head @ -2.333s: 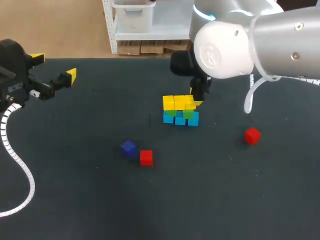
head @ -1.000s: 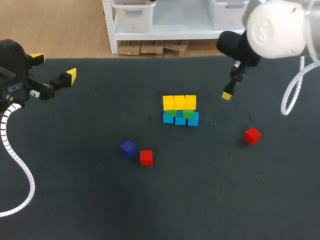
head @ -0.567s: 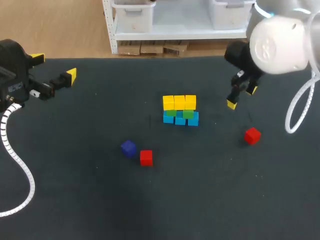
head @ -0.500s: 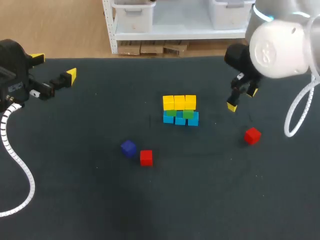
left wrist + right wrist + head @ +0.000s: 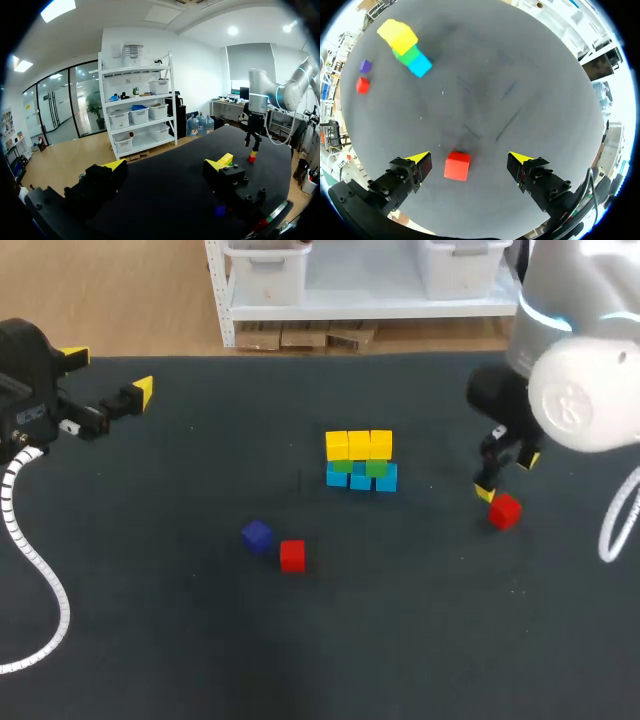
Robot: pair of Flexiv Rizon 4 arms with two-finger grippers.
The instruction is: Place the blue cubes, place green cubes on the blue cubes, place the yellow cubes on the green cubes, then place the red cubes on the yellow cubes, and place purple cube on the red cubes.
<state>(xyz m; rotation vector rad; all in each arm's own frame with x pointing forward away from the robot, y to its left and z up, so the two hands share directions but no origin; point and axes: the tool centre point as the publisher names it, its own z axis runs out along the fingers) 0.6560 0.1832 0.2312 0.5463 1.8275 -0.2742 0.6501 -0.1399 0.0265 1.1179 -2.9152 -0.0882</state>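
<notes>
In the middle of the table stands a stack: a row of blue cubes, green cubes on them, and yellow cubes on top. One red cube lies to the stack's right. My right gripper hangs open just above it. In the right wrist view this red cube sits between the open fingers, nearer one of them and touching neither. A second red cube and a purple cube lie in front of the stack to its left. My left gripper is open and empty at the far left.
The dark table has bare room in front of and to both sides of the stack. My left arm's white cable hangs over the left edge. In the left wrist view my right arm stands far ahead over the red cube.
My right gripper has left the stack, swung to the right and come down over the right-hand red cube. The left arm and all cubes have stayed put.
</notes>
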